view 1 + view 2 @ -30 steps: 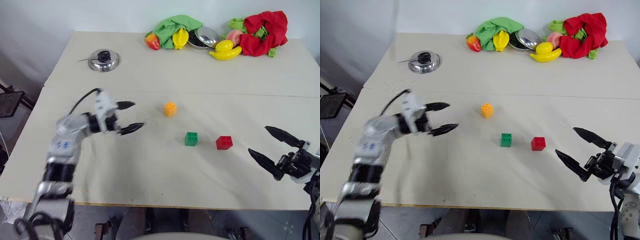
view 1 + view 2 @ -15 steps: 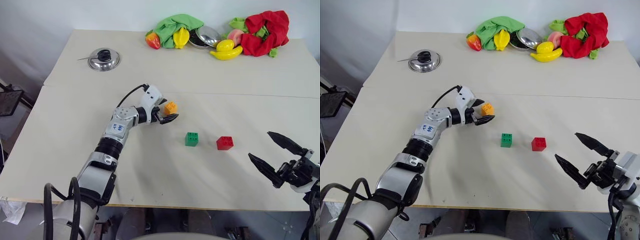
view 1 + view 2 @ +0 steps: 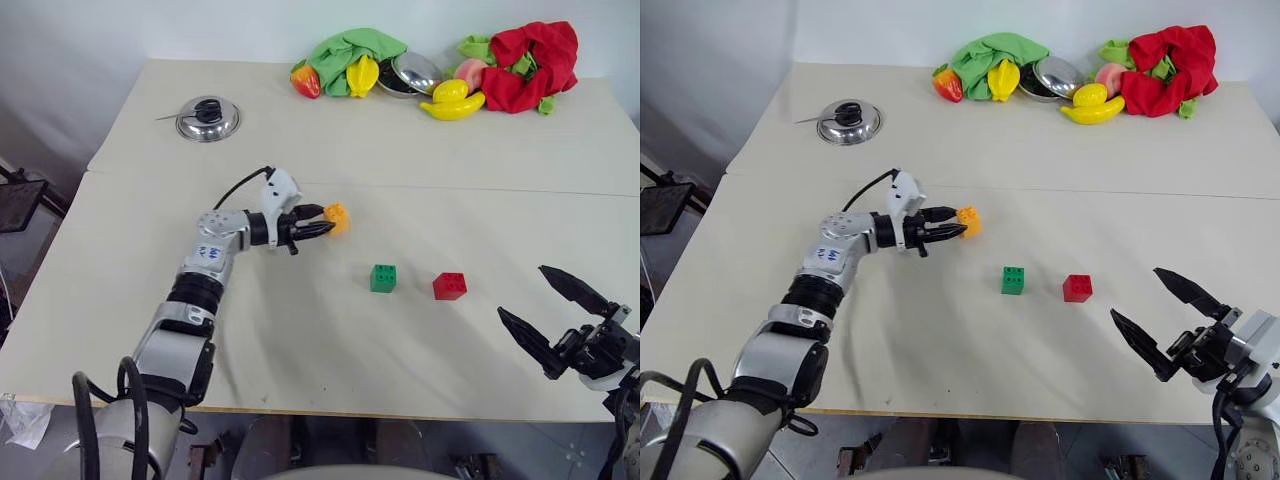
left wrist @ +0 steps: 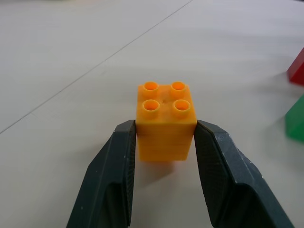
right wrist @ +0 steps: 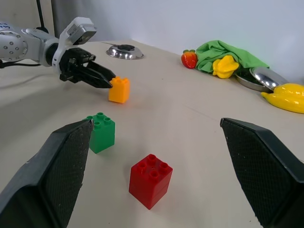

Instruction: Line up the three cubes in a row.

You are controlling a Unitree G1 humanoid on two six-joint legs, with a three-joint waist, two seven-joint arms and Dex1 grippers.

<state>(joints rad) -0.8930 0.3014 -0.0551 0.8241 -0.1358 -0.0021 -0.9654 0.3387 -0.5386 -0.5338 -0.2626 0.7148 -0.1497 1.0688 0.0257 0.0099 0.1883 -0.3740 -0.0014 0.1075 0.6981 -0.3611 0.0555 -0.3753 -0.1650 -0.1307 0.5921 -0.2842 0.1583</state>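
Observation:
The orange cube (image 3: pixel 338 217) stands on the table (image 3: pixel 300 340) left of centre, and my left gripper (image 3: pixel 322 220) is shut on its sides; the left wrist view shows both fingers (image 4: pixel 111 180) pressed against the orange cube (image 4: pixel 165 120). The green cube (image 3: pixel 382 278) and the red cube (image 3: pixel 449 285) sit side by side nearer the front, to the right of the orange one. My right gripper (image 3: pixel 557 315) hovers open over the table's front right corner, well right of the red cube (image 5: pixel 150 180) and the green cube (image 5: pixel 100 132).
At the back edge lie a green cloth (image 3: pixel 352 50), a red cloth (image 3: pixel 530 58), toy fruits (image 3: pixel 450 100) and a metal bowl (image 3: pixel 408 75). A metal pot lid (image 3: pixel 207 119) rests at the back left. A seam (image 3: pixel 450 187) runs across the tabletop behind the cubes.
My left arm reached right across the table to the orange cube and its fingers closed on it. The right gripper stayed open at the front right.

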